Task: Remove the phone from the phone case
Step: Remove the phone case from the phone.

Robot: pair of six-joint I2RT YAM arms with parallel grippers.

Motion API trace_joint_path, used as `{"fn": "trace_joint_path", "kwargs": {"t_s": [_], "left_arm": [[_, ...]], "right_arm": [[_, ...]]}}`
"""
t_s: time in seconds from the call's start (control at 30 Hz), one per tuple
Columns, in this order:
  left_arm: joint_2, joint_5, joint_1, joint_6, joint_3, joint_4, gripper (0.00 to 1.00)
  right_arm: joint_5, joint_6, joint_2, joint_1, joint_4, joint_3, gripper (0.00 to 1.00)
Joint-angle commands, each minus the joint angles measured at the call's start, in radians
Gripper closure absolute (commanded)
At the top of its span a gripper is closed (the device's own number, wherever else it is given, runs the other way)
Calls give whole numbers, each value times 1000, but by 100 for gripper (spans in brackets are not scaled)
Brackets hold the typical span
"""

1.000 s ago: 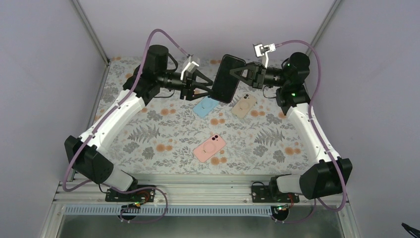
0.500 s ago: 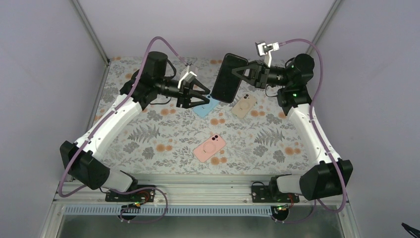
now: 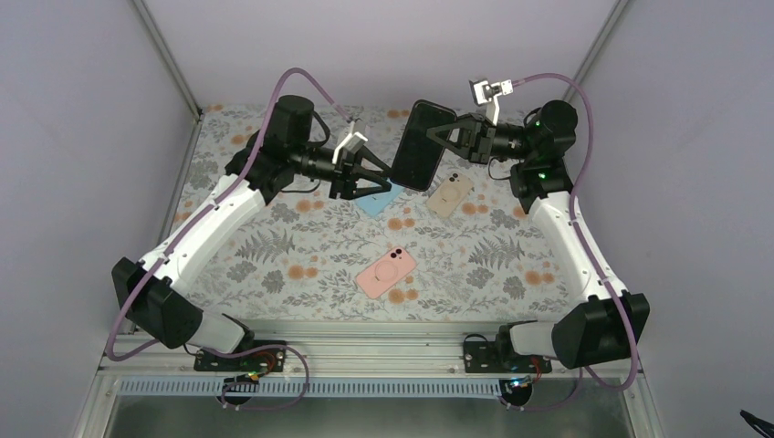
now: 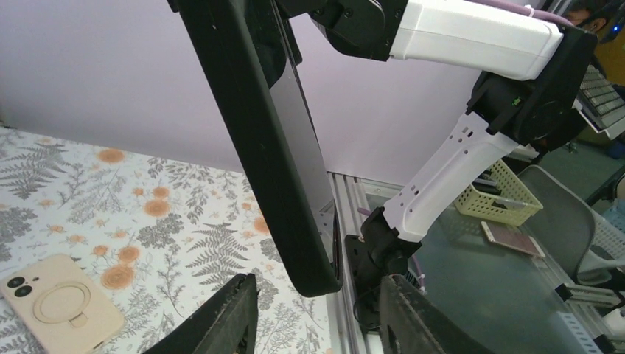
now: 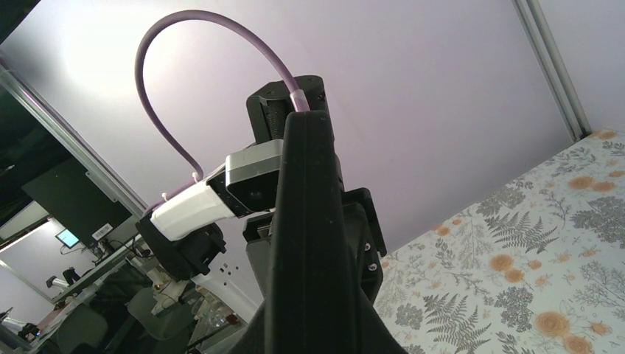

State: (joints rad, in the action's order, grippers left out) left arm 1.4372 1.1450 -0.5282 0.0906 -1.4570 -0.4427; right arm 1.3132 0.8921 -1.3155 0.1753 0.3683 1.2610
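Note:
A black phone in a black case [image 3: 423,144] hangs upright in the air above the far middle of the table, held on its right side by my right gripper [image 3: 444,139], which is shut on it. In the right wrist view the cased phone [image 5: 313,243] fills the centre, edge on. My left gripper [image 3: 385,180] is open just left of and below the phone's lower end. In the left wrist view the phone [image 4: 273,147] slants down between my open fingers [image 4: 228,321], its lower corner just above the gap, touching neither.
On the floral cloth lie a pink case [image 3: 387,272] near the middle, a beige case [image 3: 450,193] and a light blue case [image 3: 376,198] under the left gripper. The beige case also shows in the left wrist view [image 4: 59,313]. Enclosure walls stand on three sides.
My left gripper let go of the phone's left edge, dropped down and back, then came in again toward its lower end. The right gripper tilted the phone slightly and keeps holding it.

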Motion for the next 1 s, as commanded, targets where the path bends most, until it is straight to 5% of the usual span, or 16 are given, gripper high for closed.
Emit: {"fn": "trace_joint_path", "kwargs": {"t_s": [0.0, 0.43, 0.97], "left_arm": [[7, 12, 2, 5, -22, 18, 61], [15, -77, 19, -40, 10, 59, 75], [52, -126, 29, -117, 29, 106, 80]], "right_arm": [[0, 20, 28, -6, 45, 4, 96], [26, 101, 37, -5, 136, -14, 96], [65, 138, 51, 18, 230, -48, 96]]}}
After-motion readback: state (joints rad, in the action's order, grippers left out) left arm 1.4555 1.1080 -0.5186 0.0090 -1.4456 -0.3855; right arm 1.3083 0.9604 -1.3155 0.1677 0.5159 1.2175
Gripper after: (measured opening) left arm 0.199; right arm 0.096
